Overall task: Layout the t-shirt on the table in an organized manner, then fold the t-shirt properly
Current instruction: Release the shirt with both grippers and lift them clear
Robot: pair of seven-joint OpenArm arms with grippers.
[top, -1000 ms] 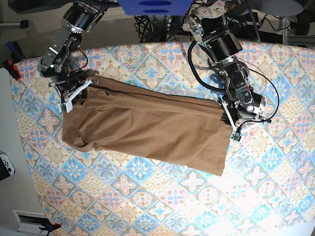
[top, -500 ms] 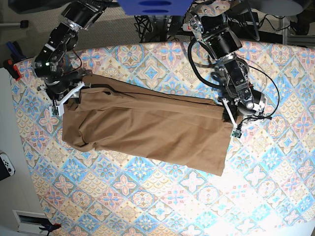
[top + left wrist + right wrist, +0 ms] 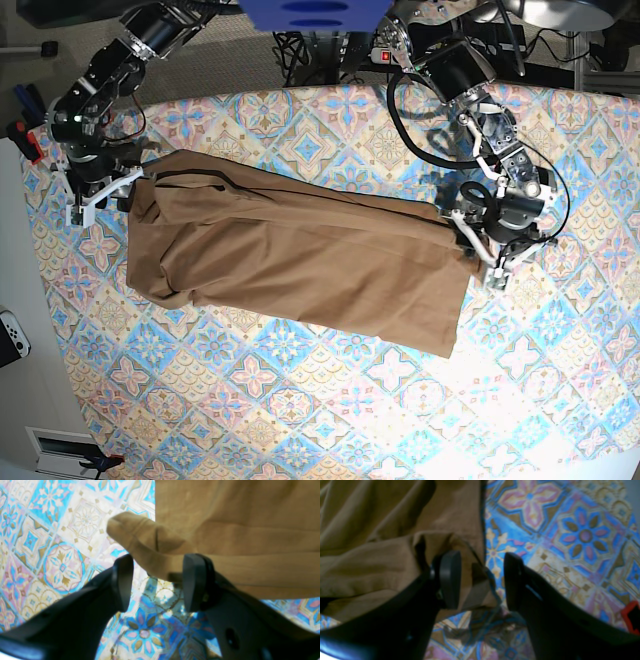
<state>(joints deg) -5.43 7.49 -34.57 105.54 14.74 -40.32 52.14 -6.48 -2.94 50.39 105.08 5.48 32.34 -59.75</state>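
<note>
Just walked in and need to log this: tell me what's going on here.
A two-armed robot is laying out a tan-brown cloth t-shirt on the pastel floral-patterned table. The shirt lies stretched lengthwise. The left gripper and right gripper sit at opposite ends, jaws open, both raised clear of the cloth. No folding is done yet.

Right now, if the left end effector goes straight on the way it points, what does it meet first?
Probably the folded corner of the t-shirt, lying below the open jaws of the left end effector; depth is uncertain.

both claws opened, drawn off t-shirt [image 3: 300,260]
</note>
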